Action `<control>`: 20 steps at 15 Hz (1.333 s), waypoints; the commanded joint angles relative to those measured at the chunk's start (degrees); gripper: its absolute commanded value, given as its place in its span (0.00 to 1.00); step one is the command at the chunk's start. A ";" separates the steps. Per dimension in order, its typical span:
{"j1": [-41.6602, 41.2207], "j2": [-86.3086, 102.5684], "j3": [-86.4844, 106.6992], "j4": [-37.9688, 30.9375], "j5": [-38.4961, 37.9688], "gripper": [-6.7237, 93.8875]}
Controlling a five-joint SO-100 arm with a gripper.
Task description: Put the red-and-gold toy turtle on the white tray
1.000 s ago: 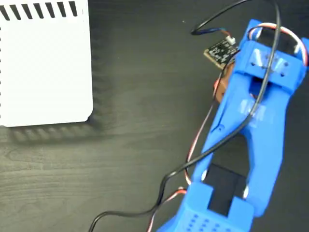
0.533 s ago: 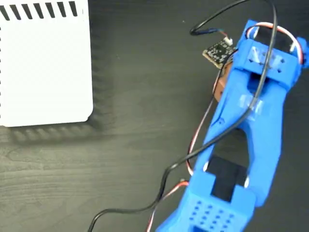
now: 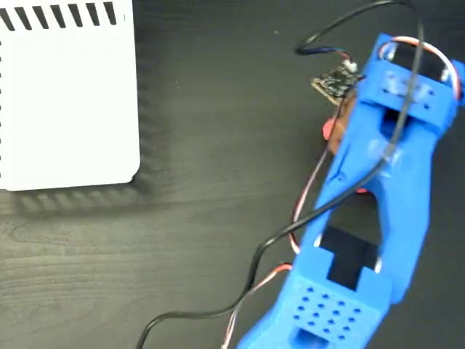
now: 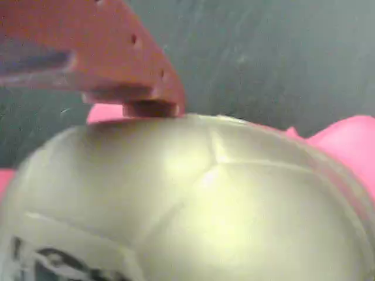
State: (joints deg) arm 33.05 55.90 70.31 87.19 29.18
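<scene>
In the wrist view the red-and-gold toy turtle [image 4: 205, 199] fills the frame: a gold domed shell with pink-red limbs at the right and a black mark at the bottom left. One brown-red finger [image 4: 117, 52] presses on the shell's far edge; the other finger is out of view. In the fixed view the blue arm covers the turtle [image 3: 328, 129], and only small red bits show beside it. My gripper [image 3: 343, 125] sits under the arm's head, shut on the turtle. The white tray [image 3: 65, 94] lies far to the left, with black stripes along its top edge.
The table is dark wood grain. A small circuit board [image 3: 333, 81] with a black cable [image 3: 254, 269] hangs off the arm's head. Red and white wires trail along the arm toward the bottom edge. Bare table lies between the arm and the tray.
The arm's head has shifted slightly right. Red bits of the turtle now show at its left side and under its middle. The tray has not moved.
</scene>
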 commanded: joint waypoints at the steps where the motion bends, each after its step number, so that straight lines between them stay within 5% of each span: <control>1: 1.05 1.76 -3.16 -0.53 0.44 0.60; 6: 1.76 1.67 -2.99 -1.67 0.62 0.07; 12: 2.64 7.56 -1.58 -1.58 -1.14 0.07; 20: -0.26 27.77 -6.42 7.03 -7.12 0.07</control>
State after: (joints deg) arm 33.84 76.38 65.92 93.69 23.12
